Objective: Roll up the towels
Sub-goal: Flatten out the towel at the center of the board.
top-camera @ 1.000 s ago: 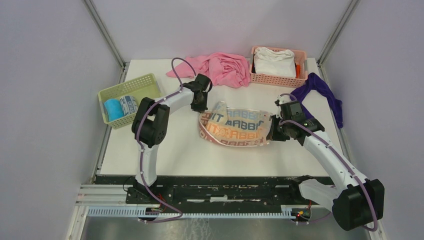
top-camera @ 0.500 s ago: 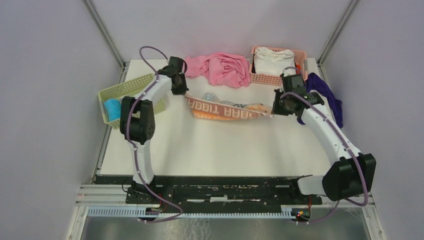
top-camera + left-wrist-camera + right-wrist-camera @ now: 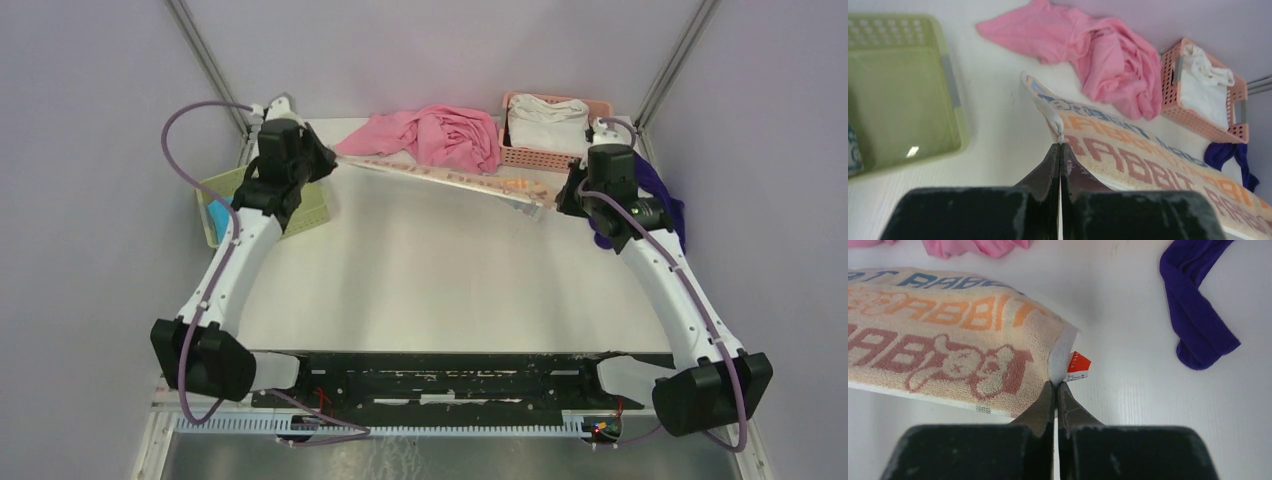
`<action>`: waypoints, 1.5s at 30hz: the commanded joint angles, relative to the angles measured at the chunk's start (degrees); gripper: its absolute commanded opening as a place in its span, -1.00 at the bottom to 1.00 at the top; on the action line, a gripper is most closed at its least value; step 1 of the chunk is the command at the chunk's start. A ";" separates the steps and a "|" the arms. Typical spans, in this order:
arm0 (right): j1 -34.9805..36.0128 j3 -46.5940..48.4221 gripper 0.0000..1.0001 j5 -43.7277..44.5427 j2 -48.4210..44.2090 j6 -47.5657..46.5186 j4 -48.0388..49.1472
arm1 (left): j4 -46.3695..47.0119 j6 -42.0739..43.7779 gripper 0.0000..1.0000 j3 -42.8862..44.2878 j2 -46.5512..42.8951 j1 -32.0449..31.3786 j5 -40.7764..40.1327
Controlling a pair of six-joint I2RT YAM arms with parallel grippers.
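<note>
The cream towel with blue and orange "RABBIT" lettering (image 3: 450, 180) hangs stretched in a taut band above the far half of the table. My left gripper (image 3: 325, 162) is shut on its left corner, seen in the left wrist view as the towel (image 3: 1148, 165) running off from the left gripper (image 3: 1060, 146). My right gripper (image 3: 562, 198) is shut on the opposite corner beside an orange tag (image 3: 1078, 364), with the towel (image 3: 948, 350) spreading left of the right gripper (image 3: 1057, 383). A sliver of the blue towel (image 3: 212, 215) shows in the green basket (image 3: 305, 205), mostly hidden behind my left arm.
A large pink cloth (image 3: 440, 135) lies bunched at the back edge, just behind the stretched towel. A salmon basket (image 3: 530, 158) with a white cloth (image 3: 548, 118) stands at the back right. A purple cloth (image 3: 665, 205) lies along the right edge by my right arm.
Both arms have swung back and apart, lifting the RABBIT towel from a slack heap at mid-table into a taut band near the back. The left gripper closed fully on its corner.
</note>
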 commanded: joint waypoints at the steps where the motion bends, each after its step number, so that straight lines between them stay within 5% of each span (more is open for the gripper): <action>1: -0.59 -10.02 -1.00 -0.31 -5.04 0.05 0.68 | 4.53 -7.39 -0.95 -18.09 -7.27 0.84 -4.33; 9: -0.59 -27.26 -1.00 -11.51 -7.79 8.42 -2.98 | 6.26 -20.74 -0.95 -47.71 -25.39 0.72 -1.98; 18: -0.59 -36.17 -0.97 -14.86 -4.31 14.95 -4.90 | -1.43 -29.62 -0.93 -60.88 -41.41 0.75 -4.51; 20: -0.58 -35.94 -0.75 -14.86 -2.96 14.62 -5.76 | -3.75 -30.70 -0.76 -61.13 -42.88 0.74 -4.45; 23: -0.61 -34.84 -0.47 -14.07 -3.43 13.69 -8.92 | -8.64 -31.55 -0.20 -59.75 -45.28 0.77 -5.73; 27: -0.60 -32.40 -0.08 -11.53 -8.01 12.70 -13.34 | -12.71 -28.80 0.10 -55.49 -47.29 0.78 -8.56; 34: -0.59 -21.76 0.31 -5.40 -3.02 3.27 -7.90 | -4.33 -9.17 0.21 -41.67 -29.56 0.76 -4.81; 45: -2.62 -1.28 0.17 -1.34 26.38 -3.36 -1.12 | -7.97 13.41 0.20 -8.02 13.62 0.68 -0.32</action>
